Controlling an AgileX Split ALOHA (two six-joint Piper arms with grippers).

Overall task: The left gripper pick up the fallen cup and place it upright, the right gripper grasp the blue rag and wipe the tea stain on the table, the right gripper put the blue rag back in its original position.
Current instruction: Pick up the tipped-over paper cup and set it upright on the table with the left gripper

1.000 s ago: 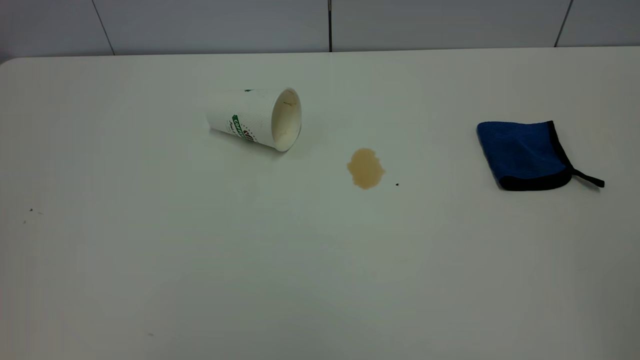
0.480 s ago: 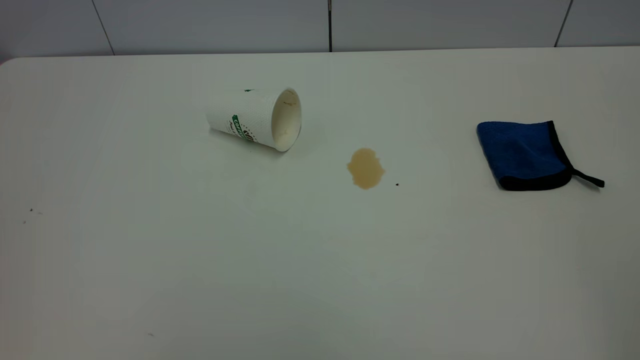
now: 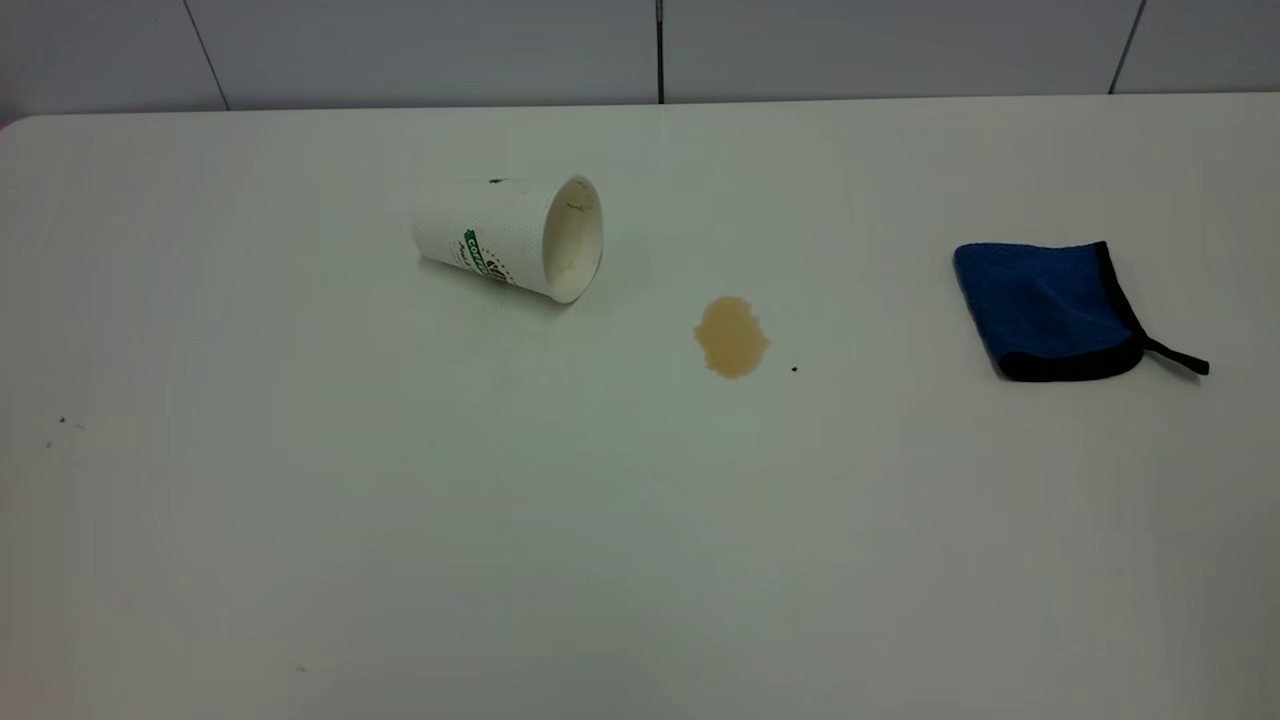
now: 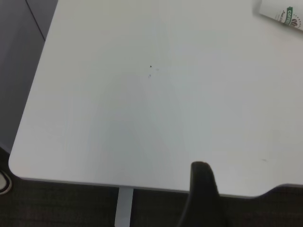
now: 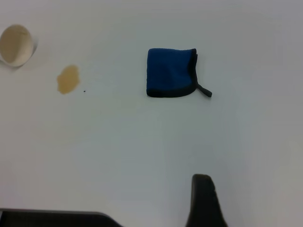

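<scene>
The cup (image 3: 505, 238) lies on its side on the white table (image 3: 400, 520), left of centre, with its mouth facing the tea stain (image 3: 731, 337). The blue rag (image 3: 1050, 308) lies folded at the right, its black loop tail pointing right. Neither gripper shows in the exterior view. Only a dark part of my left gripper (image 4: 202, 189) shows in the left wrist view, over the table's near edge, far from the cup (image 4: 282, 12). A dark part of my right gripper (image 5: 204, 198) shows in the right wrist view, well short of the rag (image 5: 170, 72), the stain (image 5: 68, 79) and the cup (image 5: 16, 45).
A tiny dark speck (image 3: 794, 369) lies just right of the stain, and a few more specks (image 3: 62, 421) lie at the far left. A grey panelled wall (image 3: 660, 50) runs behind the table. The table's rounded corner (image 4: 19, 161) and dark floor show in the left wrist view.
</scene>
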